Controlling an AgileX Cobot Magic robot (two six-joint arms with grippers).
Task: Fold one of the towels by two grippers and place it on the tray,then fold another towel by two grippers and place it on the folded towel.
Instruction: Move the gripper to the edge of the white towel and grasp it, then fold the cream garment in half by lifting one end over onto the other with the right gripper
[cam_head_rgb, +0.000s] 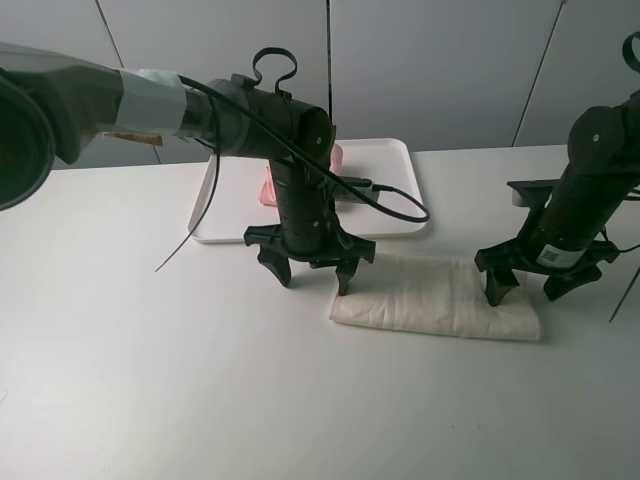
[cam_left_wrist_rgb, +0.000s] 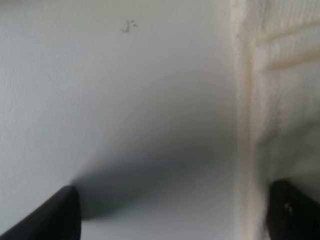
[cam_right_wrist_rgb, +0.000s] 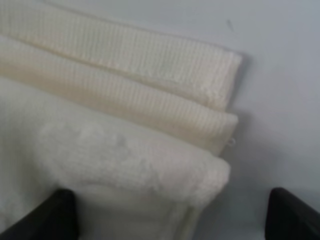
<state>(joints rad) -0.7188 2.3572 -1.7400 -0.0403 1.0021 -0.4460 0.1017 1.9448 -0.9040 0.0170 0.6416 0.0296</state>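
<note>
The cream-white towel (cam_head_rgb: 435, 297) lies folded into a long strip on the table, in front of the tray (cam_head_rgb: 400, 190). My left gripper (cam_head_rgb: 312, 283) stands open at the strip's left end. One of its fingers (cam_left_wrist_rgb: 292, 212) is over the towel's edge (cam_left_wrist_rgb: 280, 100), the other on bare table. My right gripper (cam_head_rgb: 525, 298) is open astride the strip's right end (cam_right_wrist_rgb: 150, 150), where stacked layers show. The pink towel (cam_head_rgb: 268, 190) lies on the tray, mostly hidden behind my left arm.
A white table (cam_head_rgb: 150, 380) carries everything. The left arm's black cable (cam_head_rgb: 395, 205) loops over the tray's front edge. A grey-white wall with panel seams stands behind the table.
</note>
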